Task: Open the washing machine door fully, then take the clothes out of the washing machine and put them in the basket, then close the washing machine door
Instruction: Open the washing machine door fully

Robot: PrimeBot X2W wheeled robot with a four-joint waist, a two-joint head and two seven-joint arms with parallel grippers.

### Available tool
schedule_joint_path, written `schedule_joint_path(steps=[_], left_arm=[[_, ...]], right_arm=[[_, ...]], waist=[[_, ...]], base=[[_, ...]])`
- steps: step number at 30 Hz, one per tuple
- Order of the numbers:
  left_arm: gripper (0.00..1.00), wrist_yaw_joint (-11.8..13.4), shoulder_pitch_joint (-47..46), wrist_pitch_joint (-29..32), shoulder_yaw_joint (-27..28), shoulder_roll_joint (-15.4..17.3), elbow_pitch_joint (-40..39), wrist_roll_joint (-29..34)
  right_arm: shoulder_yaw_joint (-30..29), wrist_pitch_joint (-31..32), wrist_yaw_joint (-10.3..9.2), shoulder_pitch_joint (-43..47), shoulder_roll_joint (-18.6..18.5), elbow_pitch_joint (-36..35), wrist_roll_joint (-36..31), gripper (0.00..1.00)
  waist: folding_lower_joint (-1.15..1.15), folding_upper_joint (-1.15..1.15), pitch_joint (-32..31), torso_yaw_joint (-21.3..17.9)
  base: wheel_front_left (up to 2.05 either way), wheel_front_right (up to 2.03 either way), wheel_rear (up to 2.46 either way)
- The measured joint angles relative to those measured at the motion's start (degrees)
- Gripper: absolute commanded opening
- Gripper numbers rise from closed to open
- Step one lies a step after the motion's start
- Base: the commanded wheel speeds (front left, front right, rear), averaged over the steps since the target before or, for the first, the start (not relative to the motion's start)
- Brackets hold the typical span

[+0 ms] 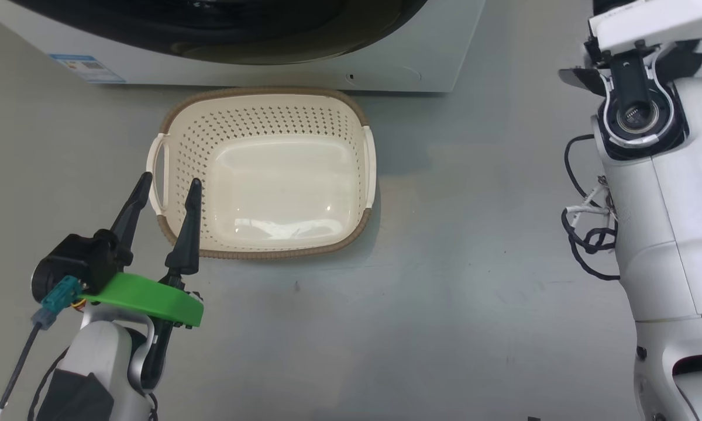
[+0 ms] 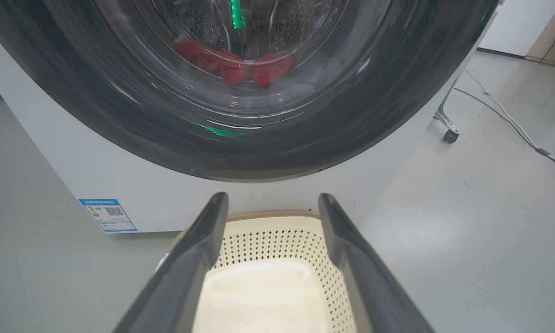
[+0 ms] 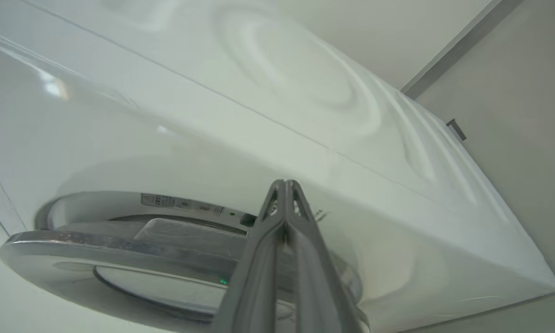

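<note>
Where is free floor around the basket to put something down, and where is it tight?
Free: the wide floor between the basket and the robot's right arm, the floor before the basket's near rim, and the basket's empty inside. Tight: the narrow strip between basket and washing machine, and the basket's left side, where the open left tool hovers.

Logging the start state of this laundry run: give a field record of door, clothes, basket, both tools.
washing machine door: across the drum, not swung open
clothes: red, inside, seen through the glass
basket: empty, on the floor before the washing machine
left tool: open, by the basket's left handle
right tool: shut, tips near the door's rim
</note>
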Motion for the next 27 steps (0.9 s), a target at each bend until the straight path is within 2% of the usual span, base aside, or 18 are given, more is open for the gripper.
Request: schedule_joint_path(steps=[5, 23, 27], left_arm=[[1.0, 0.0, -1.3, 0.0, -1.4, 0.0, 0.0, -0.2], [1.0, 0.0, -2.7, 0.0, -2.9, 0.1, 0.0, -2.5], [1.0, 0.0, -2.9, 0.0, -2.7, 0.1, 0.0, -2.6]], right_arm=[[4.5, 5.5, 0.01, -3.3, 0.0, 0.7, 8.1, 0.0], [6.5, 8.5, 0.03, -12.4, -0.6, 5.7, 12.4, 0.0], [7.0, 9.6, 0.04, -12.6, -1.1, 7.0, 15.6, 0.0]], waist=[[0.0, 0.0, 1.8, 1.8], [0.0, 0.0, 5.4, 6.1], [0.0, 0.0, 5.7, 6.4]], base=[[0.0, 0.0, 0.0], [0.0, 0.0, 0.0], [0.0, 0.0, 0.0]])
